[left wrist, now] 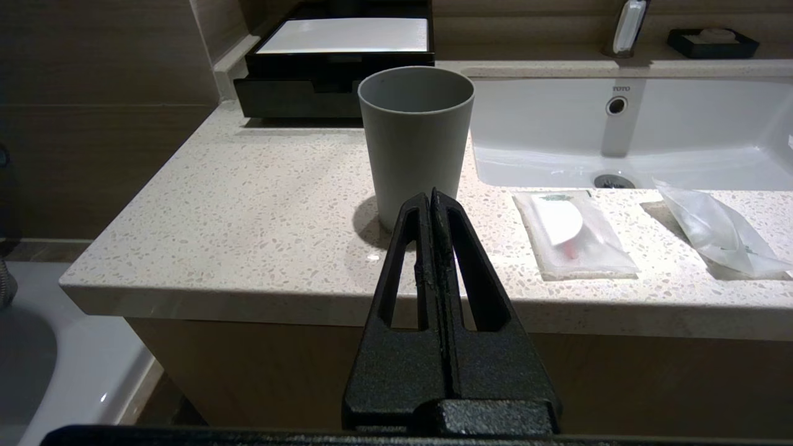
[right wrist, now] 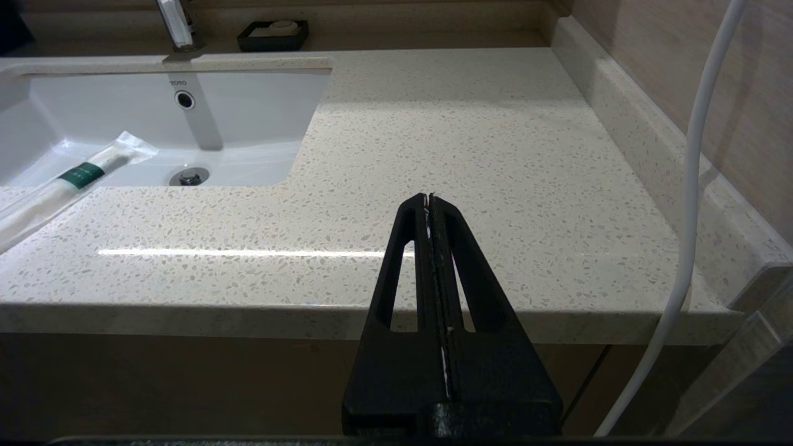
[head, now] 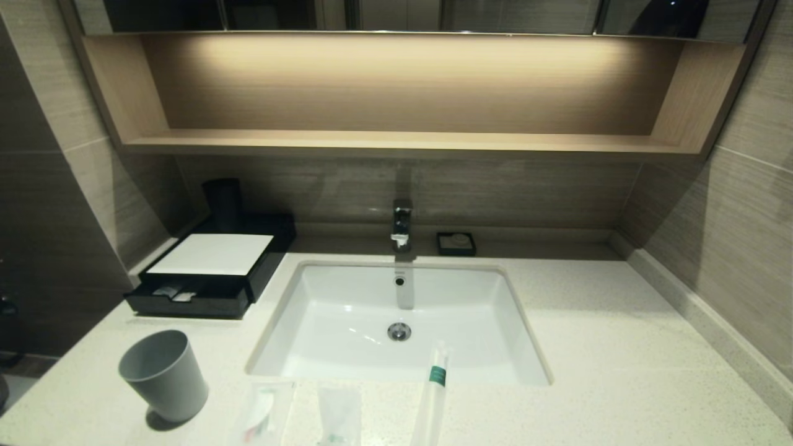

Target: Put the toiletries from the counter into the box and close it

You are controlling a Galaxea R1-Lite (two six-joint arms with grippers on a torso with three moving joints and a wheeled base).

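Three wrapped toiletries lie along the front edge of the counter (head: 619, 347): a flat sachet (head: 263, 412) (left wrist: 573, 232), a second crumpled sachet (head: 339, 415) (left wrist: 718, 232), and a long white stick pack with a green band (head: 433, 387) (right wrist: 62, 186) whose far end reaches over the sink. The black box (head: 214, 266) (left wrist: 341, 56) with a white top panel stands at the back left, its drawer pulled out with small items inside. My left gripper (left wrist: 432, 197) is shut and empty, held off the counter's front edge before the cup. My right gripper (right wrist: 429, 199) is shut and empty at the front right.
A pale grey cup (head: 166, 375) (left wrist: 416, 139) stands upright at the front left. The white sink basin (head: 399, 322) and tap (head: 401, 224) fill the middle, a small black soap dish (head: 456, 243) sits behind. A white cable (right wrist: 694, 186) hangs at the right wall.
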